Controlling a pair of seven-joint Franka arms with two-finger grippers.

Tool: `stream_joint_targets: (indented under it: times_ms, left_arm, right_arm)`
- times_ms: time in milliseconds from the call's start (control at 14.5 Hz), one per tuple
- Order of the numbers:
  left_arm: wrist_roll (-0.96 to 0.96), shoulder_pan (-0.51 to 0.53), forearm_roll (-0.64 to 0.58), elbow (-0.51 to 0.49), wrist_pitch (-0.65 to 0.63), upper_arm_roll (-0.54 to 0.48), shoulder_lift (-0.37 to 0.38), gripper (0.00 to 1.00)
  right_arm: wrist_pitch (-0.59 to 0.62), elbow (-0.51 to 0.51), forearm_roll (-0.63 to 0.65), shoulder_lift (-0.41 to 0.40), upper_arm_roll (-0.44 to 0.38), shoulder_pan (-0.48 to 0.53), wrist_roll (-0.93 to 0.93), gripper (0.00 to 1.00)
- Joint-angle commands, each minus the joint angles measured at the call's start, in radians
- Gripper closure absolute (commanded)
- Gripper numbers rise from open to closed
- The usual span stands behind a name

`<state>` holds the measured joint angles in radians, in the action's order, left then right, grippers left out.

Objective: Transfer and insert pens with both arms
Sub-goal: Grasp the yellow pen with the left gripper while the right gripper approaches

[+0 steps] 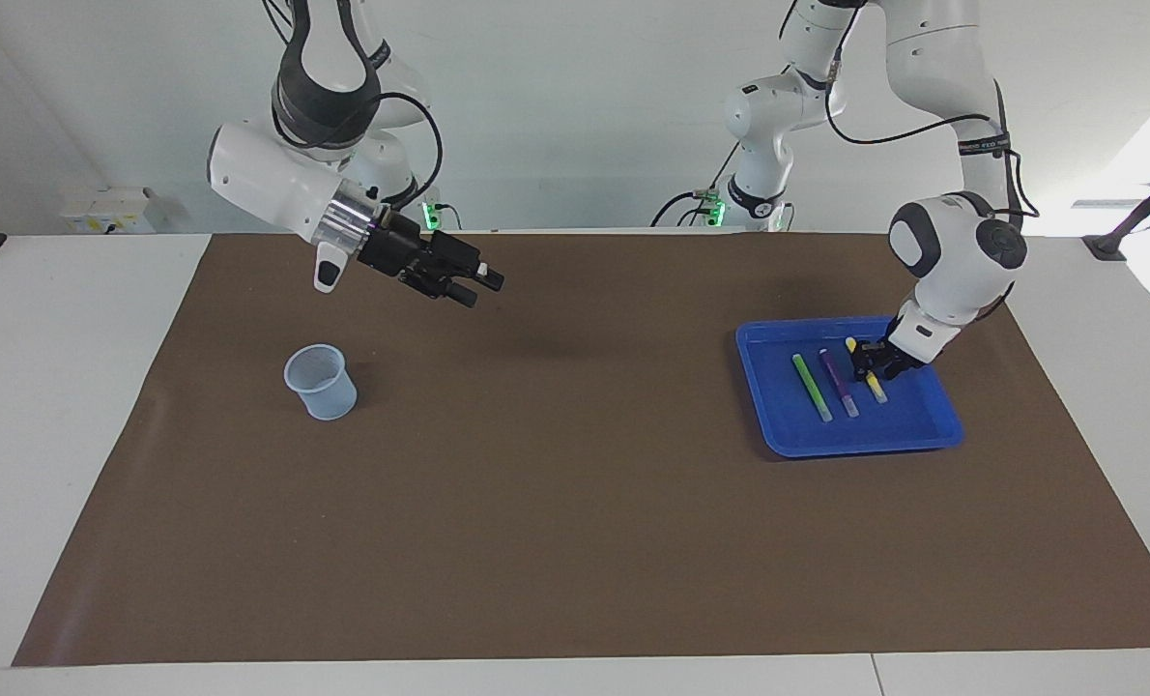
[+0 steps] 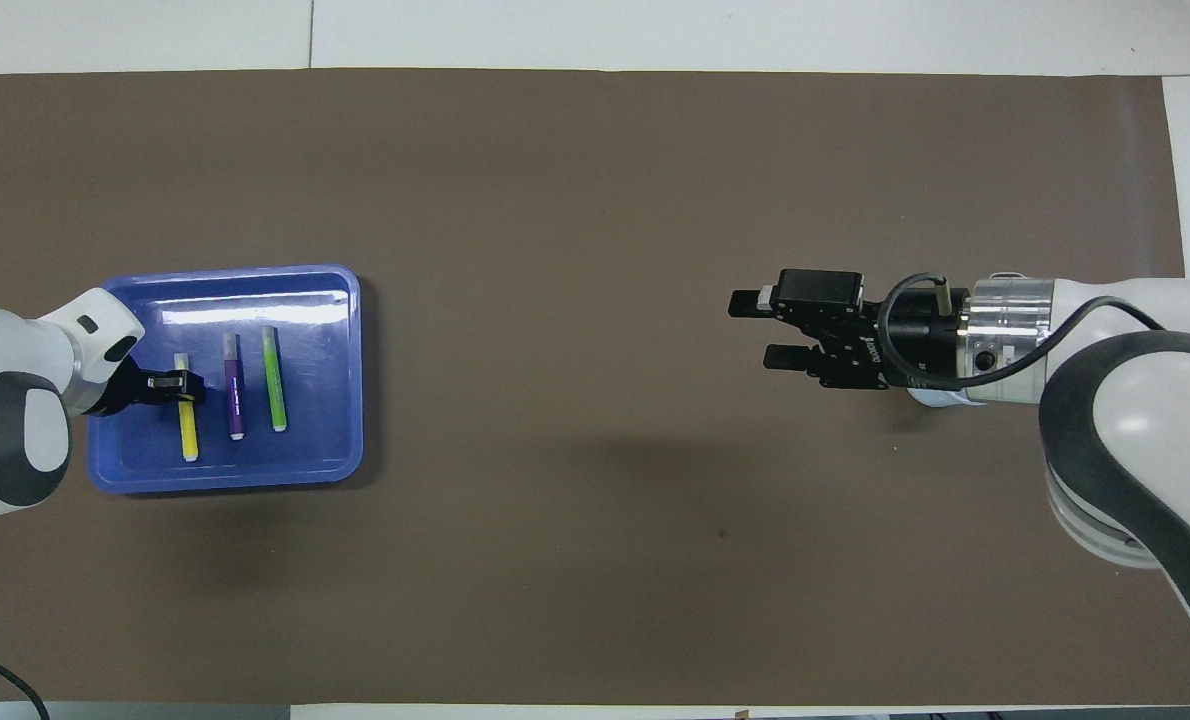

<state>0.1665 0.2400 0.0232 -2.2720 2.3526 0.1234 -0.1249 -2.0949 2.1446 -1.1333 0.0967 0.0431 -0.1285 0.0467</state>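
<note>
Three pens lie side by side in a blue tray (image 1: 778, 425) (image 2: 347, 400) at the left arm's end of the table: green (image 1: 812, 387) (image 2: 274, 378), purple (image 1: 839, 383) (image 2: 234, 390) and yellow (image 1: 876, 391) (image 2: 188, 435). My left gripper (image 1: 870, 365) (image 2: 183, 385) is down in the tray, on the yellow pen, which still lies flat. My right gripper (image 1: 483, 288) (image 2: 755, 328) is open and empty, up in the air over the bare brown mat, toward the table's middle from the cup.
A pale translucent cup (image 1: 321, 382) stands upright on the mat at the right arm's end; in the overhead view my right wrist covers nearly all of it. The green-lit bases (image 1: 759, 126) of my own two white arms stand at the robots' edge.
</note>
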Motion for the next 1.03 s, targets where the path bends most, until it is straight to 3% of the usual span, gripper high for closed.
stream_joint_targets:
  times_ms: [0,276,344,689,964]
  left_arm:
    - [0.011,-0.007,0.003,-0.014,0.027,-0.004,0.001,0.58]
    - [0.011,-0.007,0.003,-0.006,0.020,-0.004,-0.002,0.96]
    - [0.011,-0.007,0.003,-0.004,0.019,-0.004,-0.002,1.00]
    - [0.005,-0.007,0.003,0.026,-0.009,-0.004,-0.004,1.00]
    - [-0.103,-0.040,0.003,0.199,-0.235,-0.002,-0.006,1.00]
  right_arm:
    - [-0.013,-0.032,-0.022,-0.057,-0.005,-0.005,-0.041,0.00]
    - [-0.022,-0.133,-0.022,-0.135,0.001,-0.011,-0.065,0.00]
    - [-0.019,-0.137,-0.028,-0.135,0.004,-0.040,-0.062,0.00]
    - [0.044,-0.112,0.010,-0.098,0.006,-0.077,-0.111,0.00]
    - [0.049,-0.112,0.073,-0.075,0.008,-0.080,-0.134,0.00]
